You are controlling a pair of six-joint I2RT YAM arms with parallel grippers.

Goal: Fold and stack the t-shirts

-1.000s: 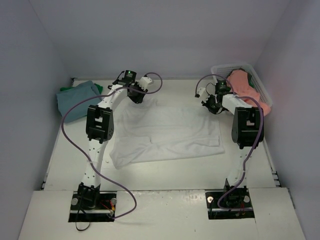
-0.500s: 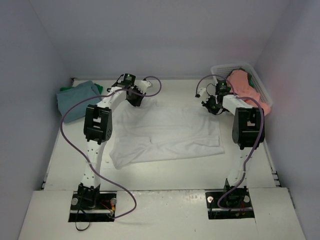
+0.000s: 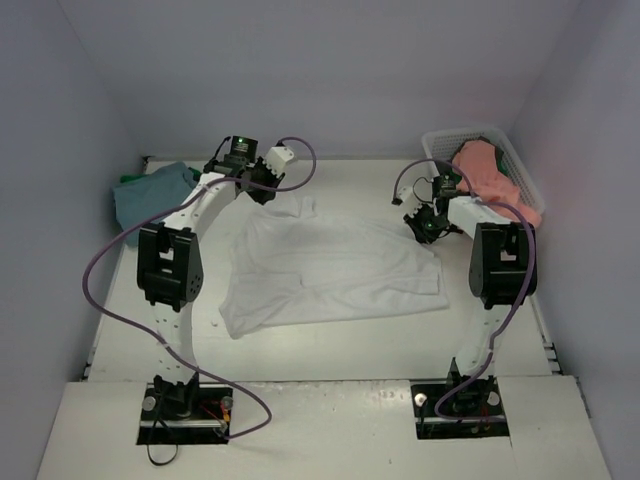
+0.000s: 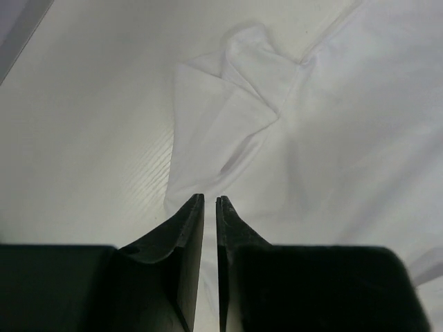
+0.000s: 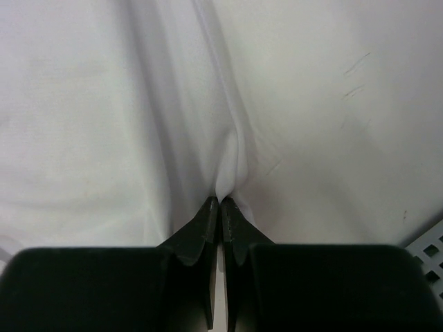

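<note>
A white t-shirt lies spread across the middle of the table, creased along its near left edge. Above the shirt's far left corner my left gripper has its jaws drawn to a thin slit with nothing in it, and a folded sleeve lies just ahead. My right gripper is at the far right corner. Its tips are shut on a puckered ridge of the same white cloth.
Folded teal and green t-shirts sit at the far left by the wall. A white mesh basket at the far right holds a salmon pink t-shirt; its corner shows beside my right gripper. Purple cables loop over both arms.
My left gripper has closed and risen above the shirt's far left corner and the left arm has swung leftward, leaving that corner on the table. The right gripper has moved a short way at the same height.
</note>
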